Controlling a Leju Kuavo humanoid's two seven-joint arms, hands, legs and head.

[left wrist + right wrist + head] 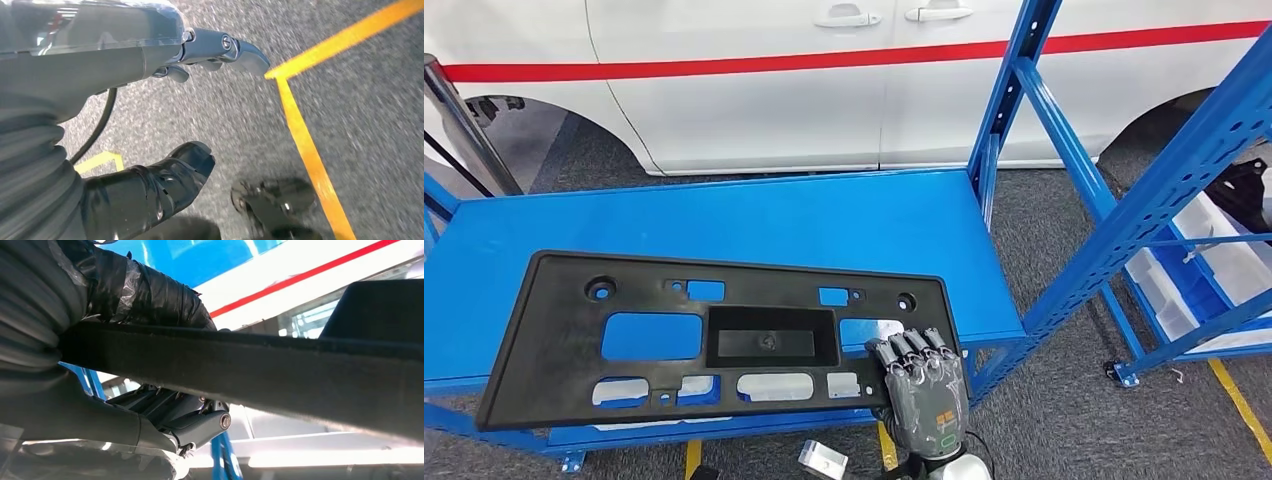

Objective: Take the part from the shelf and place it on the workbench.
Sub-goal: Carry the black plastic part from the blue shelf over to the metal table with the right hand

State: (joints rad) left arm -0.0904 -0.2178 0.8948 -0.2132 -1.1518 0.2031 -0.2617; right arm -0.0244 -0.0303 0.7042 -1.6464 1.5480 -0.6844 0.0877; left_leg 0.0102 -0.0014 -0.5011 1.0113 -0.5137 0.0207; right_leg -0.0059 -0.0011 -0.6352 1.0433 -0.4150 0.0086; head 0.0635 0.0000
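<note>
Held in the air above the blue shelf (724, 215), the black part (724, 340) overhangs the front edge, as you can see from the head view. Your right hand (924, 385) grips its near right corner, fingers (912, 345) curled over the top and the thumb (150, 422) underneath in the wrist view. Your left hand (150, 45) hangs over grey floor (370, 115) with yellow tape (305, 140), holding nothing; whether its fingers are spread you cannot tell. A white car (754, 80) stands behind the shelf.

A white car (754, 90) with a red stripe (724, 63) stands behind; yellow floor tape (305, 145) crosses grey carpet (1064, 420)
</note>
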